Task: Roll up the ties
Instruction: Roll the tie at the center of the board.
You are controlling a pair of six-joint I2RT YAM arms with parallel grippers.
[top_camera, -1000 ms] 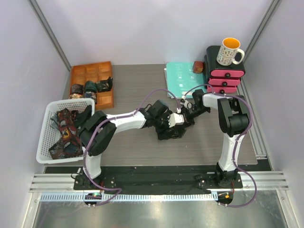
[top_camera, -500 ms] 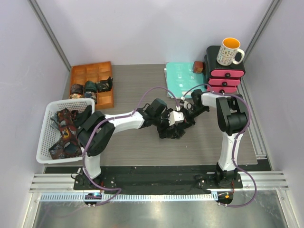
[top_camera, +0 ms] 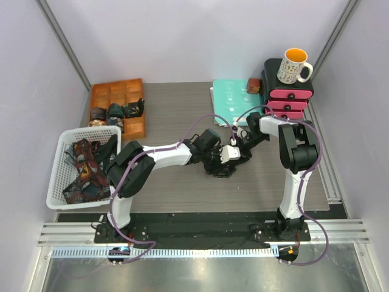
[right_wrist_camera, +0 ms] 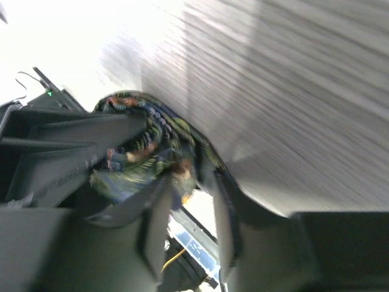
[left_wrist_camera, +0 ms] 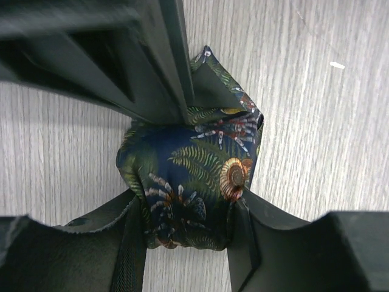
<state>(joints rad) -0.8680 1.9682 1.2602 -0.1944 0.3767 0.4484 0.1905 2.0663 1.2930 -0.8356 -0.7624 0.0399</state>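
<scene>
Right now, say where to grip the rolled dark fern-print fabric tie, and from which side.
Grip the rolled dark fern-print tie across its rounded flanks, coming from above, as the left end effector does: it is a compact bundle on the wooden table, and squeezing its sides likely keeps the layers wound.

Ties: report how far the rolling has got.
Done: several rolled ties sit in the orange tray. In hand: the left gripper is clamped on a rolled fern-print tie, with the right gripper close against it, its grip unclear. Left: a heap of ties in the white basket.
</scene>
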